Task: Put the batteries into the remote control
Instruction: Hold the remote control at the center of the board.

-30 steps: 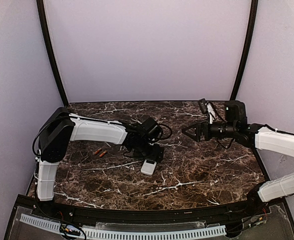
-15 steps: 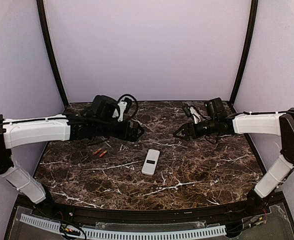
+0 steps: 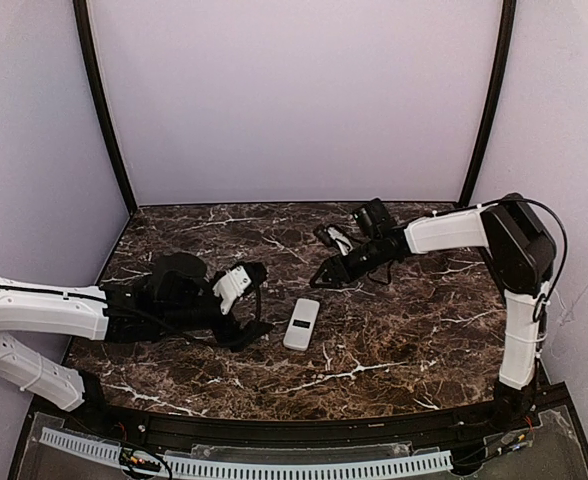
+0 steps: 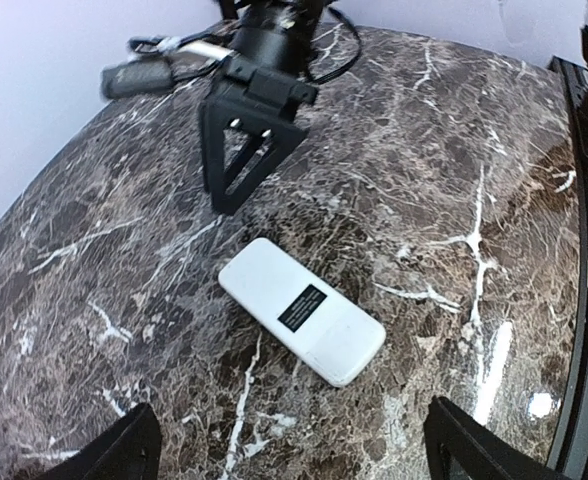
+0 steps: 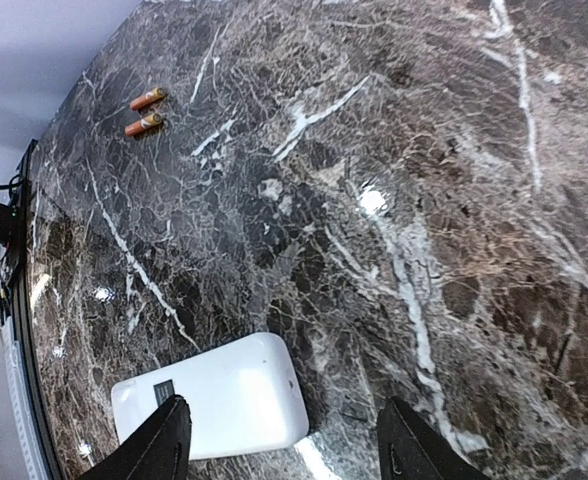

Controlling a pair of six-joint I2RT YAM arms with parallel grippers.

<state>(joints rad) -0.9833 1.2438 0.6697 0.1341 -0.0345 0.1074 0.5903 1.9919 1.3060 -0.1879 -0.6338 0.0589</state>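
The white remote control [image 3: 301, 324] lies flat on the marble table, plain back up with a small black label. It also shows in the left wrist view [image 4: 301, 310] and the right wrist view [image 5: 214, 405]. Two orange batteries [image 5: 144, 112] lie side by side on the table to the left of it; in the top view my left arm hides them. My left gripper [image 3: 258, 302] is open and empty just left of the remote, its fingers [image 4: 114, 455] wide apart. My right gripper [image 3: 322, 278] is open and empty just behind the remote, low over its far end [image 5: 284, 450].
The dark marble table [image 3: 404, 340] is ringed by lilac walls and two black posts at the back corners. A black rail runs along the near edge. My right gripper also shows in the left wrist view [image 4: 244, 150], facing the remote.
My right arm has closed in on the remote. My left arm swung up toward the near left and now covers the batteries. My right gripper moved left and lower, toward the remote's far end.
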